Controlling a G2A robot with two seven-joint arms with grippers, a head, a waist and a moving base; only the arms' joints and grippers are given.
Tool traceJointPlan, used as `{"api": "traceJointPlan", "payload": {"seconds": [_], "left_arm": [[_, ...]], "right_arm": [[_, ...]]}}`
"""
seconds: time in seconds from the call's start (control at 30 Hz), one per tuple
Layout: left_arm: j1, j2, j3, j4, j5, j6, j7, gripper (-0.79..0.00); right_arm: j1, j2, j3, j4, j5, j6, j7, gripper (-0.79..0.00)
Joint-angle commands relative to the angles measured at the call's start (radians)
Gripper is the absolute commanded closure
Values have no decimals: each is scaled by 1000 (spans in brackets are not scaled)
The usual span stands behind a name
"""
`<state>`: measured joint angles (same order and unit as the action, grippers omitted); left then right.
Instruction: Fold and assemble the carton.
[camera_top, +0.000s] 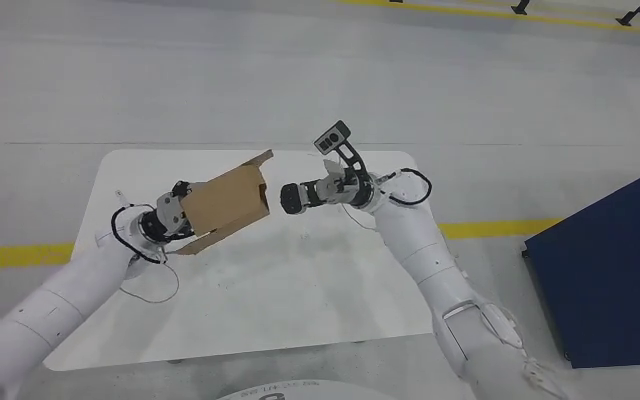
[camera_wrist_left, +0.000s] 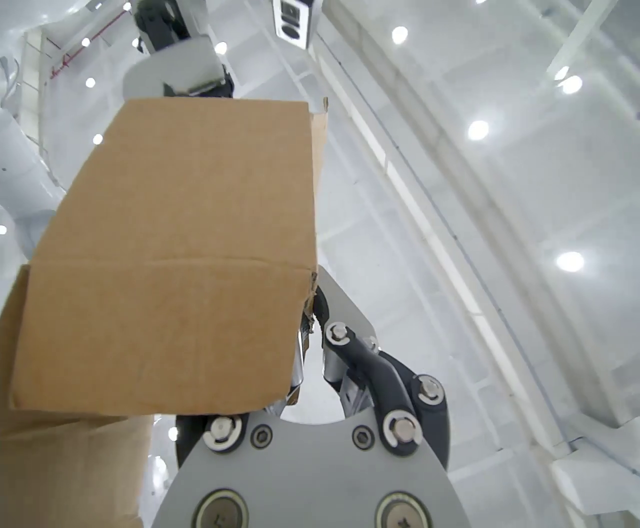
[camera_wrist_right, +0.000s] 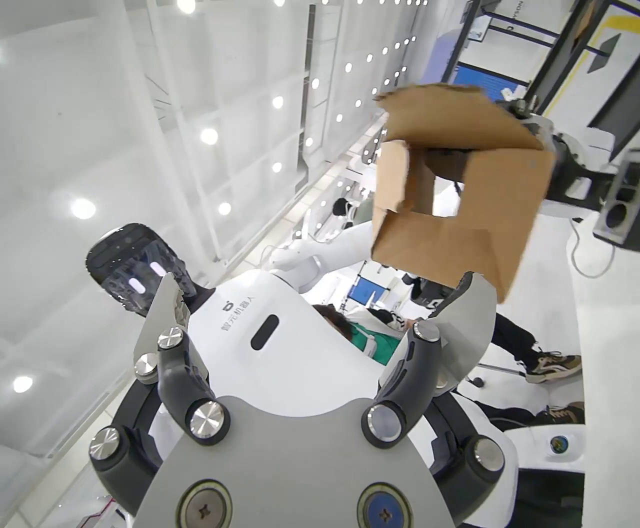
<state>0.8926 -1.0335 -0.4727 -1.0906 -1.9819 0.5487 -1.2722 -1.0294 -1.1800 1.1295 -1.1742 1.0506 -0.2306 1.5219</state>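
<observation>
One hold only: left gripper clenched on the rear end of the carton, held clear above the table, probably to keep the front end free for flap work. Right gripper just beside that open front, jaws spread wide, grasping nothing, likely lined up to press a flap in. Nothing inside: hollow tube, see-through end to end, flaps not yet closed.

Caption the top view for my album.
Left gripper holds the carton over the table; open right gripper close by.
</observation>
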Motion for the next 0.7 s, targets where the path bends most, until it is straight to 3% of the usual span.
{"api": "traceJointPlan", "payload": {"seconds": [0.0,0.3,0.53,0.67], "left_arm": [[-10,4,14,-7,-43,36,36,0],[-30,27,43,10,-53,78,78,0],[-91,28,142,36,146,-119,-119,0],[-95,28,149,36,151,-127,-127,0]], "right_arm": [[13,-4,-4,23,15,2,14,-785],[8,-5,-5,17,18,10,-2,-785],[-1,-17,6,1,164,116,-49,-785],[1,-18,7,4,170,118,-51,-785]]}}
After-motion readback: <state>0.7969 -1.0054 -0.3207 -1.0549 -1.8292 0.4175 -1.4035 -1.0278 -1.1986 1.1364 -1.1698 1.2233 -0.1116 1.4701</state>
